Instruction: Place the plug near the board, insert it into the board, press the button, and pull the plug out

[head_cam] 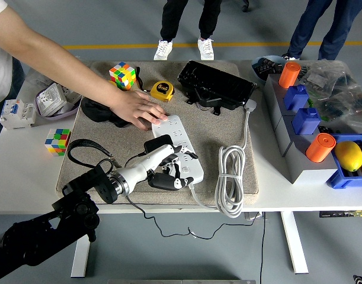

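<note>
One robot hand (166,168) over power strip (179,148), fingers curled

We see a white, smooth plastic power strip (179,150) lying on a beige, rough-napped cloth mat (216,133) that covers the smooth white table (26,171). At the mat's far edge sits a glossy black plastic case (216,86), beside a shiny yellow plastic tape measure (162,90). The coiled white cable (230,180) looks like matt rubber. The robot's left hand (163,168) shows smooth white shell and black fingers (169,183).
</note>
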Robot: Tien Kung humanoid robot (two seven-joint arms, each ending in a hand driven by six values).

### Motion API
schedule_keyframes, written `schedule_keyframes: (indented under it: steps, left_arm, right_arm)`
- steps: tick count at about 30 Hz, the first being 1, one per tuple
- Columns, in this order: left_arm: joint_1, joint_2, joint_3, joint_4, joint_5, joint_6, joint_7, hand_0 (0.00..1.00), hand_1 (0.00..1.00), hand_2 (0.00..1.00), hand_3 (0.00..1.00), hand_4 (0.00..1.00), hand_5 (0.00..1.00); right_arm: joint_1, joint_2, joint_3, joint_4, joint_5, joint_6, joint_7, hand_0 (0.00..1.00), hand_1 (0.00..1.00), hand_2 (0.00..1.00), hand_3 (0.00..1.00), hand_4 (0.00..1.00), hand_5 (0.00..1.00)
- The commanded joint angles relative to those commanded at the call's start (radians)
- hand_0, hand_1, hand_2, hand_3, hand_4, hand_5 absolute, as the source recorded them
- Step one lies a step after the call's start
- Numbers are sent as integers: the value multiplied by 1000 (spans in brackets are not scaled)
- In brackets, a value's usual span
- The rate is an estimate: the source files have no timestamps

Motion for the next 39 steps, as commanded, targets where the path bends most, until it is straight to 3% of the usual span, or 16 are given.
schedule_keyframes:
  steps: [3,4,9,10,15,16,21,22,39]
  left_arm:
    - [15,-14,3,37,-96,60,-79,292,466,522,643,847,400]
    - [18,-18,4,46,-118,72,-98,528,640,642,634,861,460]
    - [25,-30,12,87,-211,114,-199,528,640,642,634,861,460]
    - [25,-31,14,93,-229,120,-222,749,742,744,664,877,475]
    - [30,-32,7,98,-285,152,-322,749,742,744,664,877,475]
    - [29,-32,2,97,-294,155,-337,759,746,742,707,882,492]
    - [24,-32,-11,100,-309,159,-343,759,746,742,707,882,492]
    - [23,-30,-11,103,-311,158,-342,744,709,692,683,879,483]
    - [20,-25,-14,107,-305,158,-330,731,698,684,676,877,478]
  right_arm:
    - [0,1,0,0,0,0,0,601,602,545,546,752,240]
    - [0,1,0,0,0,0,0,600,602,544,546,752,240]
    - [-1,2,-2,-1,1,0,0,600,602,544,546,752,240]
    - [0,1,-2,-1,1,0,0,600,603,544,546,752,240]
    - [0,1,-2,-1,1,0,1,600,603,544,546,752,240]
    - [1,0,-4,-1,2,0,1,601,603,545,546,752,240]
    - [2,1,-4,-2,4,0,0,601,603,545,546,752,240]
    - [2,0,-3,-1,4,0,0,601,602,545,546,752,240]
    - [1,-6,-5,2,3,0,1,600,602,545,547,752,241]
